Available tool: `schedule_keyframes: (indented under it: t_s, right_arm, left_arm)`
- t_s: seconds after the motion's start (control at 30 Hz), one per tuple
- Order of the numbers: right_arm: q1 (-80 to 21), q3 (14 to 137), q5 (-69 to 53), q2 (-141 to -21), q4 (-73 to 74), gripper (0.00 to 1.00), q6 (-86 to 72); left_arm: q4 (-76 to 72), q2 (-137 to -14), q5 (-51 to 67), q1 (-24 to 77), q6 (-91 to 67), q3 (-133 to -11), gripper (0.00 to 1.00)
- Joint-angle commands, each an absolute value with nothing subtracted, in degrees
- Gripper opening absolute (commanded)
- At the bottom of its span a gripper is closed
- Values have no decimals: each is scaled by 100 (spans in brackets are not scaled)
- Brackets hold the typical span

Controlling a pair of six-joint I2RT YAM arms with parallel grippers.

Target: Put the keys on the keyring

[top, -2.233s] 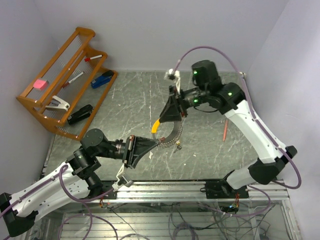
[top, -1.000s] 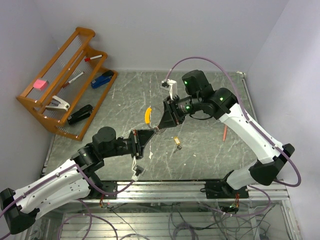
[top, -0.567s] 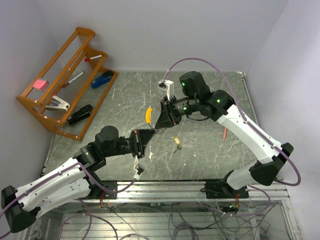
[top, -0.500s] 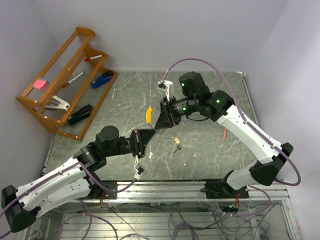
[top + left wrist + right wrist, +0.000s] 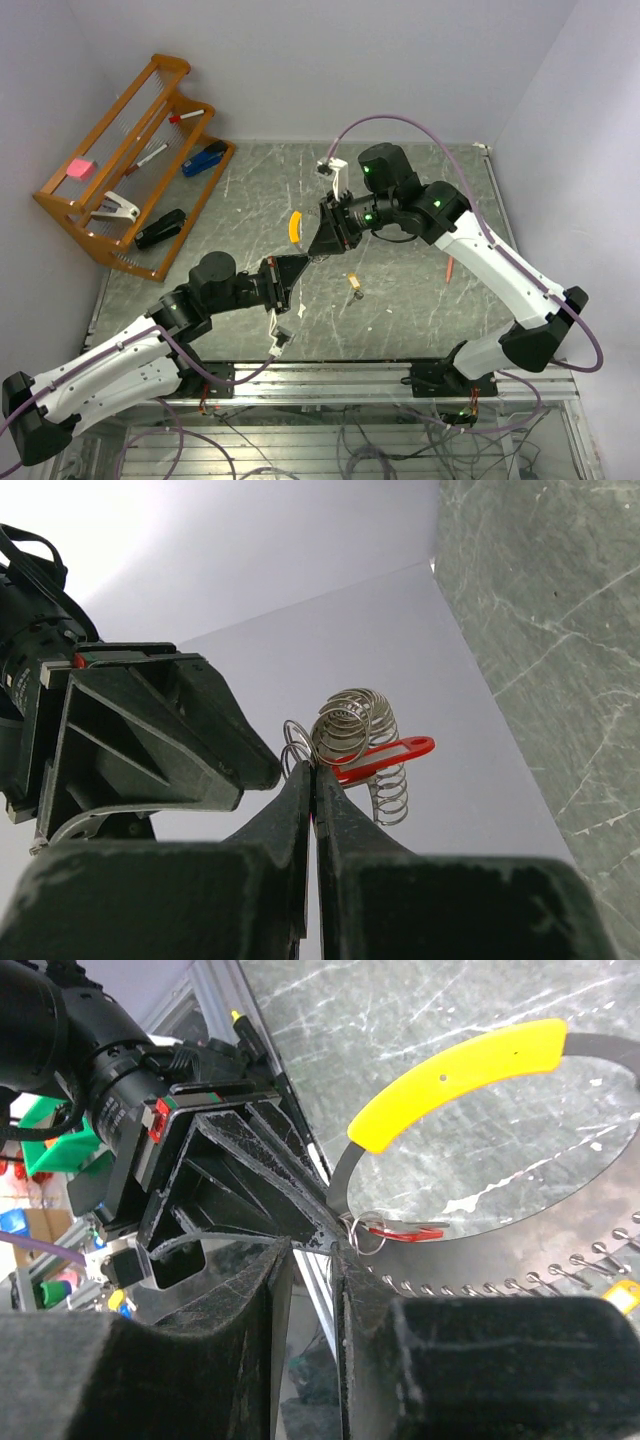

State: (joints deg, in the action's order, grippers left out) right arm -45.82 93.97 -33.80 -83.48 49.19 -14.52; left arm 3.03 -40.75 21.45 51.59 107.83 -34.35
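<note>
The keyring is a thin metal band with wire coils (image 5: pixel 355 730) and a curved yellow tag (image 5: pixel 460 1080) (image 5: pixel 294 226). It hangs in the air above the table. My left gripper (image 5: pixel 315 768) (image 5: pixel 303 264) is shut on the band next to the coils. The red-headed key (image 5: pixel 400 1231) (image 5: pixel 385 758) hangs on a small split ring right at that spot. My right gripper (image 5: pixel 312 1245) (image 5: pixel 318 252) faces the left one tip to tip. Its jaws stand a narrow gap apart with nothing showing between them. The brass key (image 5: pixel 353 283) lies on the table just right of both grippers.
A thin red stick (image 5: pixel 450 262) lies on the table at the right, near my right arm. A wooden rack (image 5: pixel 130 160) with staplers and pens stands at the far left. The grey marbled table top (image 5: pixel 260 200) ends at a metal rail in front.
Since two seconds ago the two grippers have closed in on each other and the yellow tag has swung up and left. Over the last half second almost nothing has moved.
</note>
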Motion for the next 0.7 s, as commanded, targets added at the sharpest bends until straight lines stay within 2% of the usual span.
schedule_keyframes:
  t_s: [0.0,0.67]
  right_arm:
    - [-4582,9735,-3063,-8253,4891,24,-1502]
    - [-4574,9339,-3235,-8153,4582,23,-1629]
  left_arm:
    - [-61,-3945,2063,5180,10931,-3604,7]
    - [-249,-3949,1963,5184,10930,-3617,7]
